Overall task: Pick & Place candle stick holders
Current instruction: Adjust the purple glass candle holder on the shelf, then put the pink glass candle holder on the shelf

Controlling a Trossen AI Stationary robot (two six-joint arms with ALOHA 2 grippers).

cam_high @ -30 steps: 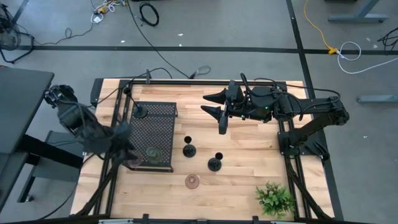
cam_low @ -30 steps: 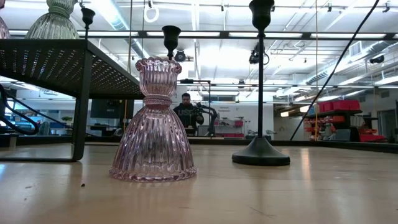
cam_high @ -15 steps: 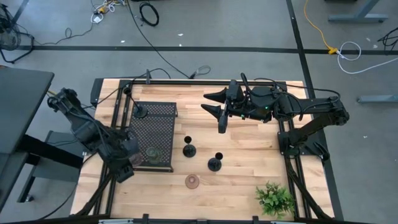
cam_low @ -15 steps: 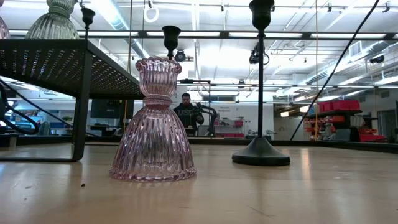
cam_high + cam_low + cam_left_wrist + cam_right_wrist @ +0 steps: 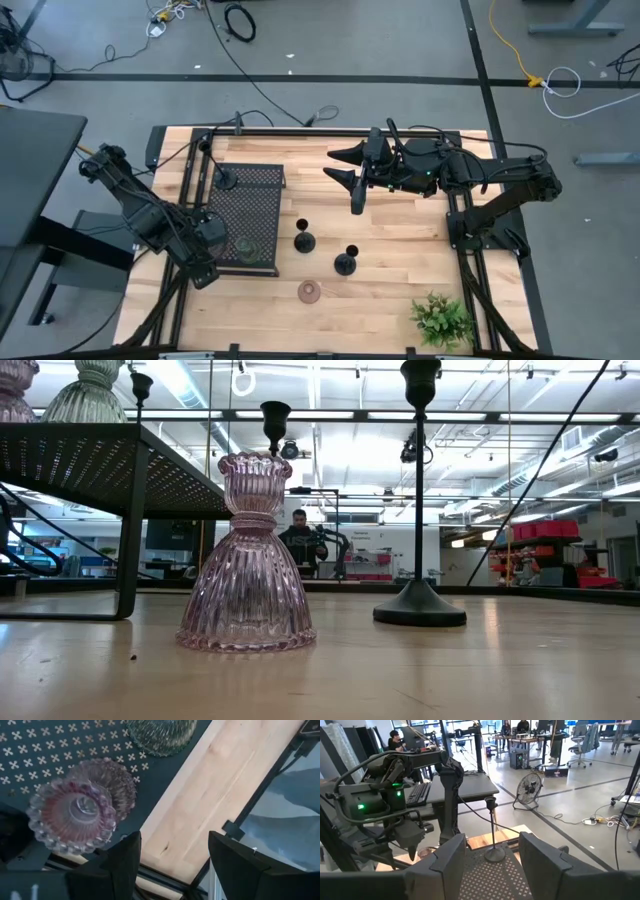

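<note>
I am lowering my left gripper (image 5: 172, 865), jaws open and empty — the pink ribbed glass candle holder (image 5: 71, 815) now standing on the black perforated metal stand (image 5: 248, 205), lower left.

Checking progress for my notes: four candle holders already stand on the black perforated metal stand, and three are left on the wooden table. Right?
Not quite. Three are left on the wooden table, yes: two black round-based holders and a pink glass holder. But the black perforated metal stand carries three, not four, as the high view shows.
</note>
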